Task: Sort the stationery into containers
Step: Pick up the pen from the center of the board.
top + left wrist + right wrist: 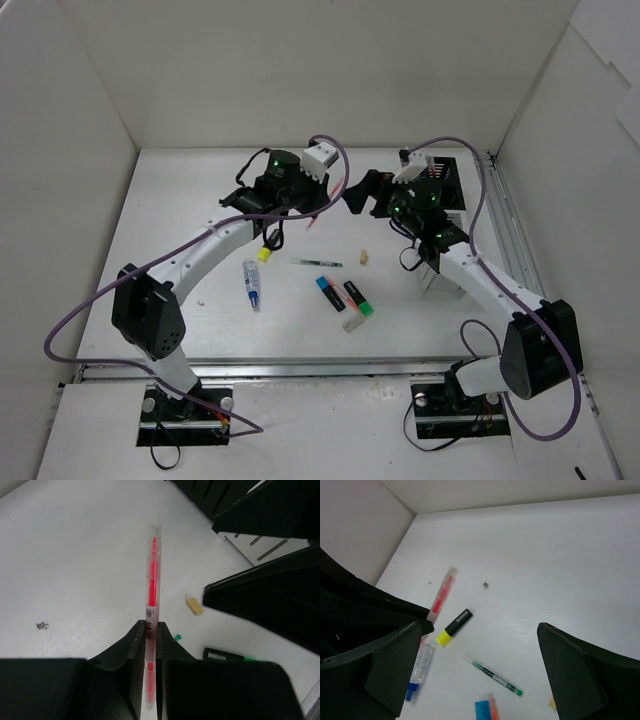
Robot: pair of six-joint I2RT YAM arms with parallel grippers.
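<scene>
Stationery on white-walled white table; left jaws tight on red pen, right jaws wide.

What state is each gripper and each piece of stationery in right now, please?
left gripper: shut on the red pen
right gripper: open, empty
red pen: clamped around its middle
yellow highlighter: lying flat, untouched
green-tipped pen: lying flat, untouched
white-blue tube: lying flat, untouched
blue highlighter: lying flat, untouched
green highlighter: lying flat, untouched
eraser: lying loose, untouched
</scene>
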